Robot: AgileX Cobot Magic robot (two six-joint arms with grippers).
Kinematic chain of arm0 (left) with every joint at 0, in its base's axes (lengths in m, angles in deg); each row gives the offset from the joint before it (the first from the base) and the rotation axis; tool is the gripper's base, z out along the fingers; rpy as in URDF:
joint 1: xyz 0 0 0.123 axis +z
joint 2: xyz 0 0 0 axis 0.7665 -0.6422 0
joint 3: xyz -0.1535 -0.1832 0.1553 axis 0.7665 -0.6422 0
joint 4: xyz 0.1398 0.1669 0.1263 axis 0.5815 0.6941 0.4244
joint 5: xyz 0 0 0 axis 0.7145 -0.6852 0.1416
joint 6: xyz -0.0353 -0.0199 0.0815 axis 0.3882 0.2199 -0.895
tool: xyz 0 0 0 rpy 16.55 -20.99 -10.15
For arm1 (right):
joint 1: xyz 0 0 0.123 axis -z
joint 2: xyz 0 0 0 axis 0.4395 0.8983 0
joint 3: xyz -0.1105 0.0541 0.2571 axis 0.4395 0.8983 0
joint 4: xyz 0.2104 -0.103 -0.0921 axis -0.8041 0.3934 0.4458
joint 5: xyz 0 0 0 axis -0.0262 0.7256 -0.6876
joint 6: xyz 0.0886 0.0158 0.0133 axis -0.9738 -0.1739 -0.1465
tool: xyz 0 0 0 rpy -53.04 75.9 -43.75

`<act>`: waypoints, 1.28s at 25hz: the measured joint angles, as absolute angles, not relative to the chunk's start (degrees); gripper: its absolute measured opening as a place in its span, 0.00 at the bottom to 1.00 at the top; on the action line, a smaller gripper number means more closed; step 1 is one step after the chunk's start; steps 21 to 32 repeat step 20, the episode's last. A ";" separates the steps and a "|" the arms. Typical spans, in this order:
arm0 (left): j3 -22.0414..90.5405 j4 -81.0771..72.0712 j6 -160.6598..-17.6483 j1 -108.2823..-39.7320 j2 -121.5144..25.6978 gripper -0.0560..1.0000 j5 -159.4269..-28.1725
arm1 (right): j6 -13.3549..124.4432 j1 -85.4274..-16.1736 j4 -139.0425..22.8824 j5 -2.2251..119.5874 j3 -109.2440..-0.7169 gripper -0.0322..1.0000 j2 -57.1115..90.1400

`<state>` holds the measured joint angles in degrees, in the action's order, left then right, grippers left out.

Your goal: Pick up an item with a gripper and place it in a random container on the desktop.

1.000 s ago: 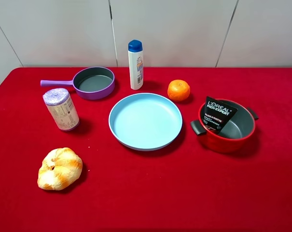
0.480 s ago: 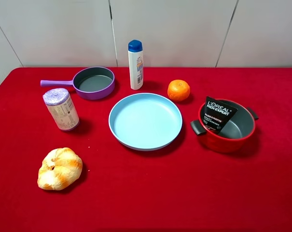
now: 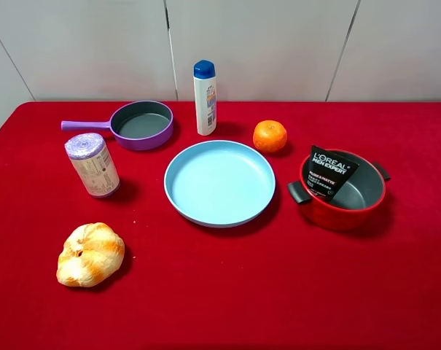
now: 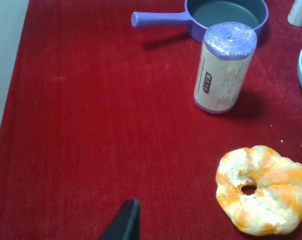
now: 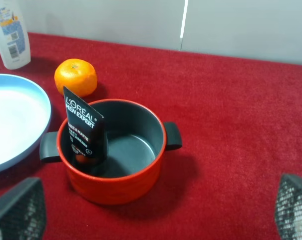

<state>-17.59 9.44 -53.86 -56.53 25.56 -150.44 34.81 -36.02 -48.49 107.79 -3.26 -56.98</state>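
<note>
Black tube point(image 3: 330, 172) upright in red pot point(image 3: 342, 212) (cap down), leaning against rim

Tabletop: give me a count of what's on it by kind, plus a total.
Cookware and dishes: 3 (red pot, purple pan, blue plate)
Toiletries: 2 (black tube, white bottle)
Food: 2 (orange, bread)
Purple roll: 1
Total: 8

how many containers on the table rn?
3: purple pan at back left, light blue plate in the middle, red pot at right with the black tube standing inside it. None looks hidden.
</note>
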 joint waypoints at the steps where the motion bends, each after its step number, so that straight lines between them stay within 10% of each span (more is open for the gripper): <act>1: -17.59 9.44 -53.86 -56.53 25.56 0.99 -150.44 | 34.81 -36.02 -48.49 107.79 -3.26 0.70 -56.98; 32: -17.59 9.44 -53.86 -56.53 25.56 0.99 -150.44 | 34.81 -36.02 -48.49 107.79 -3.26 0.70 -56.98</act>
